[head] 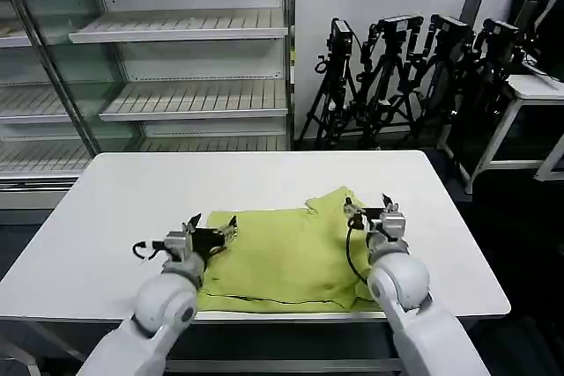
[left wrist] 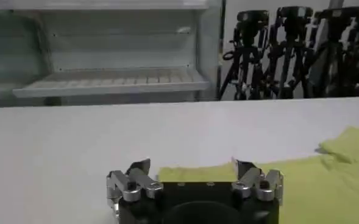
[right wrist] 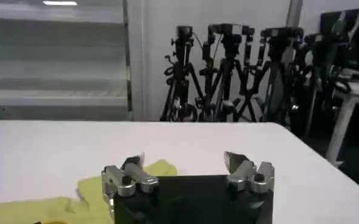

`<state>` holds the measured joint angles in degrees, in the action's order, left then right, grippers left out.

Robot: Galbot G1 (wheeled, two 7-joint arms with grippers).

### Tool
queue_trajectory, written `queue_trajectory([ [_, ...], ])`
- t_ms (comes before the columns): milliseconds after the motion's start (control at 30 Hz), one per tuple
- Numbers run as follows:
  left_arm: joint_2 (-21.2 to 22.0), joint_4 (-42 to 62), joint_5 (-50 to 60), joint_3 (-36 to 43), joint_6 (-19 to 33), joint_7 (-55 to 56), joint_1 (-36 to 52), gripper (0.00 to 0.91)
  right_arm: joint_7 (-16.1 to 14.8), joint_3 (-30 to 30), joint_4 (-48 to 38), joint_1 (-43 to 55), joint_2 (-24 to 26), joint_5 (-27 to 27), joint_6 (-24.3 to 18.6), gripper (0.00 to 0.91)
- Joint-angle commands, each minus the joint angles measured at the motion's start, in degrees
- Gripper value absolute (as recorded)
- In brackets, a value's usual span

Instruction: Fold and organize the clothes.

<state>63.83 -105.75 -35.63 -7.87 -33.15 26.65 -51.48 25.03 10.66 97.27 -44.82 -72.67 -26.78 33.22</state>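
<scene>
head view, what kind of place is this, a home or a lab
Probably a lab or test studio, not a home: empty retail-style shelving, a cluster of black camera tripods by the wall, and a plain white table holding only a T-shirt.

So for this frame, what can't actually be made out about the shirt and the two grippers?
- T-shirt: near hem, head view, hidden only at its two ends, behind the arms.
- Shirt's printed side: no graphic shows in the head view; facing cannot be told.
- Left gripper: open, but the cloth beneath is hidden by its own body, left wrist view.
- Right gripper: open; the shirt beneath is blocked by its body, right wrist view.
</scene>
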Motion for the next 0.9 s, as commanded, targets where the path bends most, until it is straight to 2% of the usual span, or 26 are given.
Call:
queue_trajectory([
  [33,0.81,13.91,1.71,4.75,-0.1,0.63,10.42,0.907,-0.52,-2.08,-14.64,8.45,-2.3,-1.15,0.12,0.907],
  [333,-0.46,12.74,-1.04,6.57,-0.25,1.21,8.5,0.907,-0.4,-2.22,-17.68,10.05,-4.12,-1.67,0.17,0.907],
  [533,-1.36,11.49,-8.07,6.59,-0.36,2.6,7.9,0.907,0.65,-3.04,-19.21,11.01,-5.33,-2.82,0.22,0.907],
  [700,-1.54,11.94,-10.15,6.34,-0.37,3.05,7.67,0.907,-0.25,-3.33,-20.56,11.12,-6.01,-1.87,0.16,0.907],
  [733,-1.55,12.08,-10.32,6.3,-0.36,3.08,7.67,0.907,-0.34,-3.45,-20.61,11.16,-6.06,-2.03,0.16,0.544],
  [767,-1.61,12.26,-10.33,6.22,-0.34,3.1,7.66,0.907,-0.41,-3.61,-20.69,11.22,-6.13,-2.96,0.17,0.06],
  [800,-1.69,12.3,-10.34,6.18,-0.32,3.05,7.66,0.877,-0.29,-3.74,-20.57,11.25,-6.13,-3.82,0.18,0.0],
  [833,-1.74,12.27,-10.36,6.15,-0.28,2.99,7.66,0.393,-0.23,-3.86,-20.5,11.24,-6.1,-4.32,0.19,0.0],
  [867,-1.82,12.11,-10.44,6.07,-0.27,2.99,7.61,0.01,-0.21,-3.95,-20.34,11.23,-6.04,-5.12,0.2,0.0],
  [900,-1.86,12.01,-10.51,6.05,-0.26,2.93,7.56,0.01,-0.25,-3.97,-20.25,11.16,-6.02,-5.36,0.18,0.0],
])
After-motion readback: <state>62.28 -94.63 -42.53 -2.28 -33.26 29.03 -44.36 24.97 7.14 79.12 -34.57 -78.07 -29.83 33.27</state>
